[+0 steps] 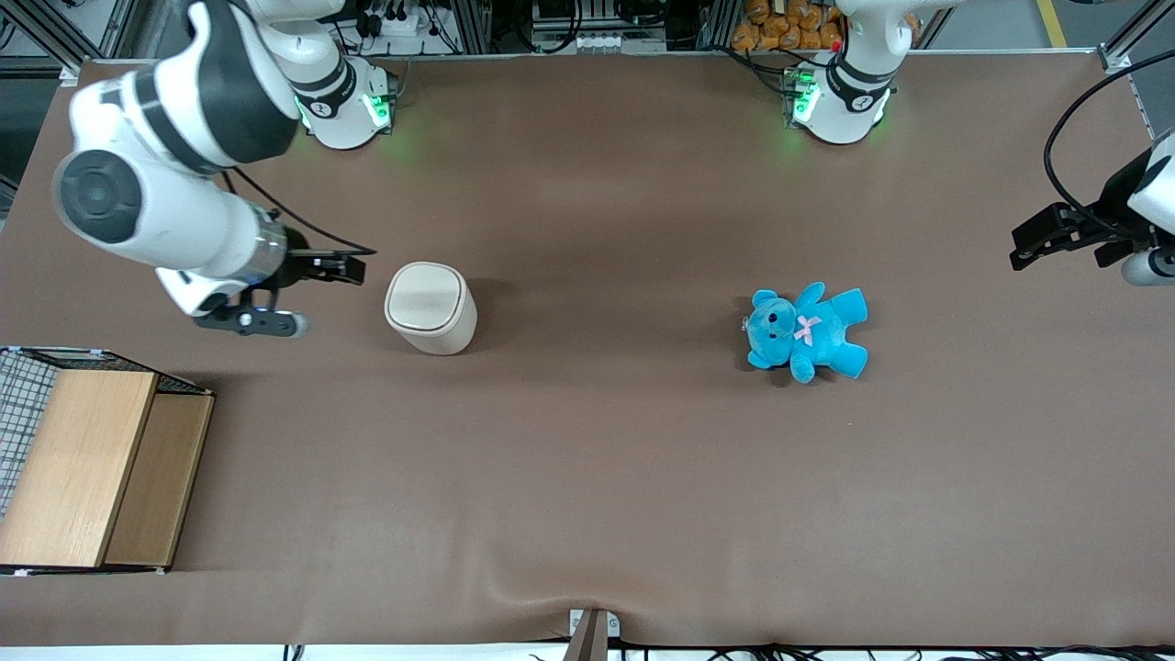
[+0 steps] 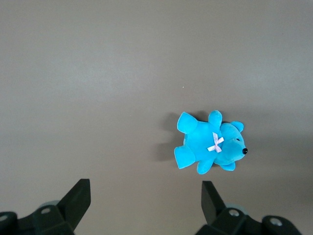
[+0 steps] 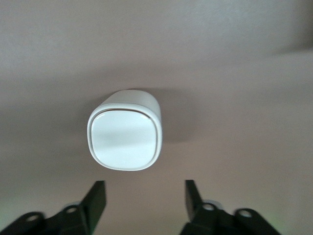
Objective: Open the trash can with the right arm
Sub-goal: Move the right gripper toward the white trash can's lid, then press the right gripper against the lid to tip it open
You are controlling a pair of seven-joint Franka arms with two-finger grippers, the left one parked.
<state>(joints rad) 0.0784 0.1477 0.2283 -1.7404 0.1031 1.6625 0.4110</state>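
The trash can (image 1: 429,308) is a small cream-white bin standing upright on the brown table, its flat rounded-square lid shut. In the right wrist view the trash can (image 3: 125,136) shows lid-up just ahead of the fingertips. The right arm (image 1: 174,147) reaches down over the working arm's end of the table. Its black gripper (image 1: 353,269) hangs beside the can, a short gap from it, above the table. The gripper (image 3: 145,193) is open and empty, with bare table between its fingers.
A blue teddy (image 1: 808,332) lies on the table toward the parked arm's end; it also shows in the left wrist view (image 2: 209,146). A wooden box with wire mesh (image 1: 87,464) stands at the working arm's end, nearer the front camera than the can.
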